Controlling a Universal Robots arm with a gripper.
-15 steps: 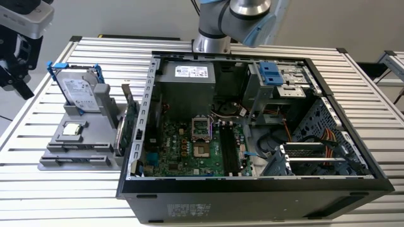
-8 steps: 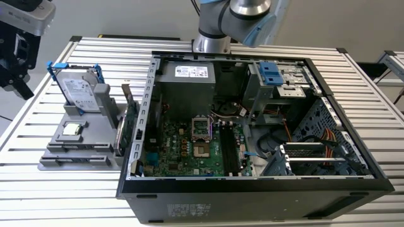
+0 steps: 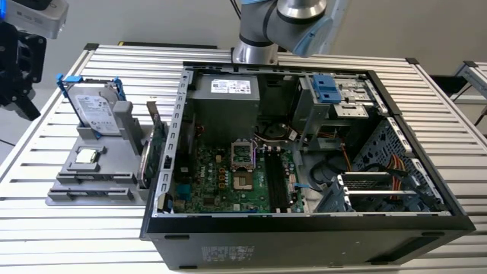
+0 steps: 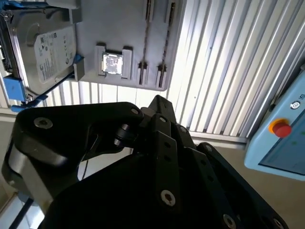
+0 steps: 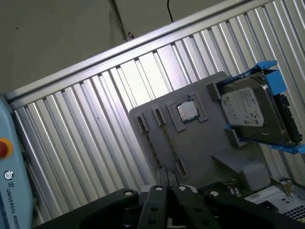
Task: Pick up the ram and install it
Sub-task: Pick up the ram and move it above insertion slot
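Fingers: closed on nothing, above the gray holder.
Ram: not yet picked up.
Memory slots: look empty; pickup and installation both remain.

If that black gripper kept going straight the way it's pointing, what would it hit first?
The gripper would likely meet the grey holder plate near its narrow slots, though depth is unclear.

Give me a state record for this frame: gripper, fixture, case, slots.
fixture: grey, on the table outside the case
gripper: above the table near the fixture, clear of it
hard drive: upright in fixture, blue frame
green card: on edge between fixture and case
case: open, motherboard exposed
long black slots: look empty
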